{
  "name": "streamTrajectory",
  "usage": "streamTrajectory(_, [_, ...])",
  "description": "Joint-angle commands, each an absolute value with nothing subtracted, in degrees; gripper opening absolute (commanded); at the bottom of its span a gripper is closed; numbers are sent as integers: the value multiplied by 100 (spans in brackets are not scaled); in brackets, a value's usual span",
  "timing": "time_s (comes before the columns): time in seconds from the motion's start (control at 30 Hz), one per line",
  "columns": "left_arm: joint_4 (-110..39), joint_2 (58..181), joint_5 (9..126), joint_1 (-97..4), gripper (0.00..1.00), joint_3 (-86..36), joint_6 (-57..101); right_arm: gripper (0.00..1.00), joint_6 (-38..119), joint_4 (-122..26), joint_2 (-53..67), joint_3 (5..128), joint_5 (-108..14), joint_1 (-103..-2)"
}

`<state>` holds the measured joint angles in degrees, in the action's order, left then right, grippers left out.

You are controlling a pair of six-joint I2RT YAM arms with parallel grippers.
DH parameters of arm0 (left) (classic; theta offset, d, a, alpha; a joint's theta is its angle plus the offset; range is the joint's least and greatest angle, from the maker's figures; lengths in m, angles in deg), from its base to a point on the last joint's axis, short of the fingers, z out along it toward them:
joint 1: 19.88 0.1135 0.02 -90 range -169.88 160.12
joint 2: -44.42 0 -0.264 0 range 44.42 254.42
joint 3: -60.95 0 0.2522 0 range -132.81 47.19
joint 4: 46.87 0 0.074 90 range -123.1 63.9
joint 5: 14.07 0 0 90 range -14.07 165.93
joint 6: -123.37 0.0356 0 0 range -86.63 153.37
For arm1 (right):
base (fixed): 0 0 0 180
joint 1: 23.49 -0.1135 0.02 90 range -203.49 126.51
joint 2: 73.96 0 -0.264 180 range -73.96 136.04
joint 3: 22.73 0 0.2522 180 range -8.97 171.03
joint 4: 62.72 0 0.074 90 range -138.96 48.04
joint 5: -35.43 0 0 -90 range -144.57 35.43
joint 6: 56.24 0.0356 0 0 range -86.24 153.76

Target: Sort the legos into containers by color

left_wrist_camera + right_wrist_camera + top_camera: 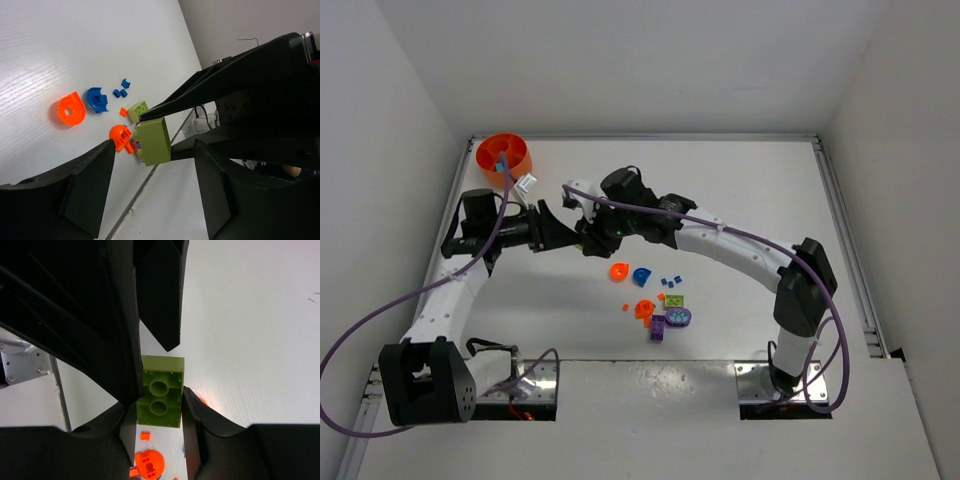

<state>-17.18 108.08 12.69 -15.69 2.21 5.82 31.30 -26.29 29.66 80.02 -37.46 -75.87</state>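
Far left — bowl (523, 166) (blue piece (501, 158) inside).

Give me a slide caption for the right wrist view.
Right gripper pinches a lime green brick, its hollow underside in view.

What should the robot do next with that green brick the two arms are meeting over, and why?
Probably close the left jaws on the lime green brick. The right jaws grip it, the left jaws stand open on either side of it without touching, and the orange bowl sits at the far left, so a handover to the left looks likely.
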Motion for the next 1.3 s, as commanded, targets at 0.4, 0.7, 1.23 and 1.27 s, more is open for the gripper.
streamTrajectory(0.4, [-1992, 11017, 1045, -1654, 35, 210, 594, 18, 3138, -2954, 2870, 8367, -3708, -7632])
streamTrajectory(0.7, [-649, 11911, 3124, -1092, 0, -2195, 1956, 80, 3350, -2954, 2335, 7629, -4077, -7097])
streamTrajectory(1.23, [-50, 15700, 6723, -784, 0, -6706, 2088, 80, 2708, -2567, 1692, 6214, -3945, -5936])
streamTrajectory(1.27, [-50, 15954, 6819, -784, 0, -6855, 2141, 80, 2708, -2567, 1692, 6213, -3945, -5874])
